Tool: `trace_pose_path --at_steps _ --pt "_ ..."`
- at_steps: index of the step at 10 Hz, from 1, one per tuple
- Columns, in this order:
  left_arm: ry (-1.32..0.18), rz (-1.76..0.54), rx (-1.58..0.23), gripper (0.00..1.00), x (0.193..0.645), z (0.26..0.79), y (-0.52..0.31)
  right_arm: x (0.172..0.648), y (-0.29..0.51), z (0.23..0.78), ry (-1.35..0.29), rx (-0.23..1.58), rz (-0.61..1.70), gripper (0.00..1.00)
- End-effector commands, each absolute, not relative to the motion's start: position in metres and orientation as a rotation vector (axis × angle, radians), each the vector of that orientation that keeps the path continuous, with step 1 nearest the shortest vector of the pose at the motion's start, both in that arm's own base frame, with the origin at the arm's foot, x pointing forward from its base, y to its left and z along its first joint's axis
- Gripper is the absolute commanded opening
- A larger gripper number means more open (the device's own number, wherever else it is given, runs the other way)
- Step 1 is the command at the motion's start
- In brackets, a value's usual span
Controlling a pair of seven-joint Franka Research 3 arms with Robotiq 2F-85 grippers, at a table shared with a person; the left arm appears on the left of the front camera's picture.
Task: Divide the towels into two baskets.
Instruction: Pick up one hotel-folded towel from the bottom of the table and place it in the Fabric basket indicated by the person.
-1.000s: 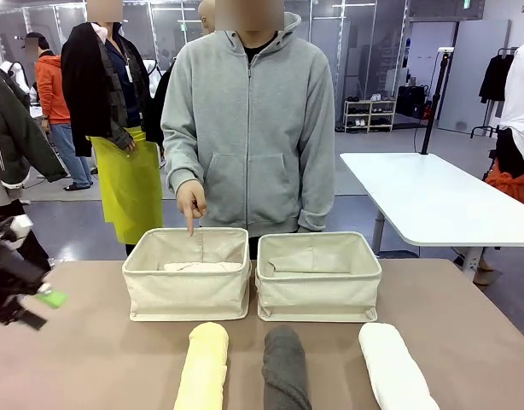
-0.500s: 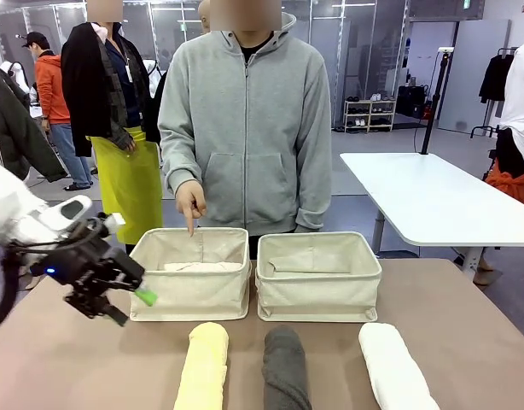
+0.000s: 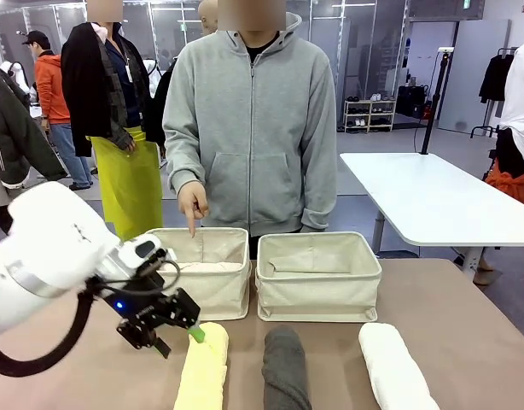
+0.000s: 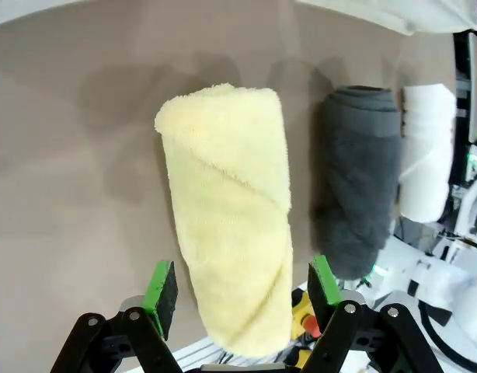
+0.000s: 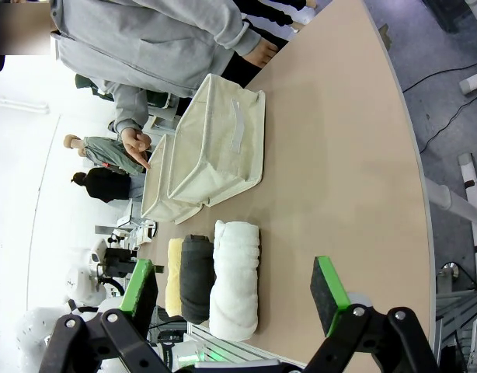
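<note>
Three rolled towels lie in a row at the table's near edge: yellow (image 3: 202, 369), dark grey (image 3: 285, 371) and white (image 3: 394, 369). Behind them stand two cream baskets, the left one (image 3: 212, 295) and the right one (image 3: 317, 295). My left gripper (image 3: 181, 340) hovers open over the yellow towel. In the left wrist view, the left gripper (image 4: 243, 287) straddles the yellow towel (image 4: 231, 210) with a gap on each side. The right gripper (image 5: 235, 289) hangs open, holding nothing, high off to the side of the white towel (image 5: 237, 280).
A person in a grey hoodie stands at the far side, one hand (image 3: 192, 205) pointing a finger down into the left basket. A white table (image 3: 433, 201) stands beyond at the right. Bare tabletop lies to the left and right of the towels.
My left arm has swung in from the table's left edge toward the middle and now sits over the yellow towel. The pointing hand and the towels have not moved.
</note>
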State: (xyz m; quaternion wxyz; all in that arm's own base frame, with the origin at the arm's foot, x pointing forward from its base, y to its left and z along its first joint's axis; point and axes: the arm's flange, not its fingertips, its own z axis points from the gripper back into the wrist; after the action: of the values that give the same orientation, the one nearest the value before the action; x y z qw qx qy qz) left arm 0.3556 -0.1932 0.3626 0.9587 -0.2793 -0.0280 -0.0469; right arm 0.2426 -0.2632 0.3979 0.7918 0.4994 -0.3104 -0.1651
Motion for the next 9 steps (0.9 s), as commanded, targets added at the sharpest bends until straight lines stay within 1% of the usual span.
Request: trace_pose_path --at_steps 1,3,7,8,9 --pt "-0.068 -0.022 -0.507 0.85 0.296 0.329 -0.186 0.241 -0.262 0.401 -0.684 1.082 -0.347 1.00" --pt "-0.041 -0.015 -0.493 0.85 0.292 0.316 -0.196 0.241 -0.262 0.401 -0.684 1.082 -0.347 1.00" --pt "-0.044 -0.005 -0.485 0.85 0.292 0.301 -0.204 0.241 -0.262 0.401 -0.684 1.082 -0.347 1.00" --pt "-0.074 -0.042 -0.484 0.73 0.292 0.301 -0.204 0.241 -0.262 0.401 -0.684 1.082 -0.347 1.00" --pt "-0.083 -0.037 -0.493 0.67 0.292 0.303 -0.204 0.241 -0.262 0.401 -0.684 1.082 -0.347 1.00"
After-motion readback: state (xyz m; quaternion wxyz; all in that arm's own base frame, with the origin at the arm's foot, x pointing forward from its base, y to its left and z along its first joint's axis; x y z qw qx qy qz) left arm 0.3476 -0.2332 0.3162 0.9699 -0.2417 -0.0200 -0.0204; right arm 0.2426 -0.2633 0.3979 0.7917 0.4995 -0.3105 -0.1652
